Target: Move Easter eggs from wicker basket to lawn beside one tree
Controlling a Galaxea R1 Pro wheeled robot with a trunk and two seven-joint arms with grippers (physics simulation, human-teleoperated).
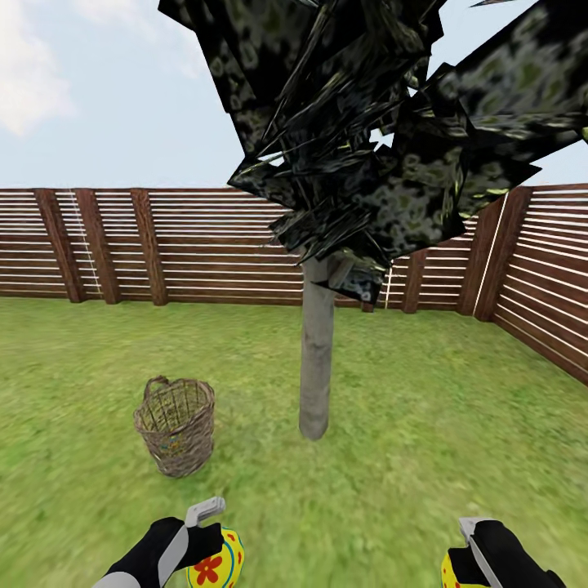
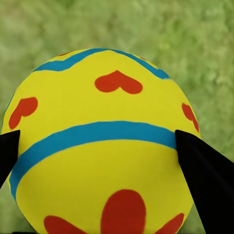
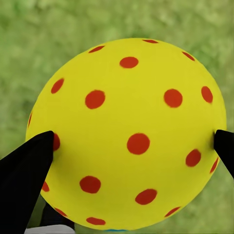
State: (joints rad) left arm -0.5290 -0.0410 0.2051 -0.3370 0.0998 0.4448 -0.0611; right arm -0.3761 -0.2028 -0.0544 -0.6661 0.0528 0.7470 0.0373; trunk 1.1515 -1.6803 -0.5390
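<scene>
A brown horizontal-slat fence (image 1: 188, 245) is running across the far side of the yard, with dark upright posts (image 1: 59, 243) standing at intervals. At its right end a second run is angling toward the viewer, forming a corner. Above the fence, pale blue sky (image 1: 98, 98) is showing with white cloud (image 1: 24, 77) drifting.

- The wicker basket (image 1: 175, 425) is standing on the lawn (image 1: 425, 425), near the tree (image 1: 317, 359).
- The left gripper (image 1: 214, 535) and right gripper (image 1: 462, 555) are each gripping an egg.
</scene>
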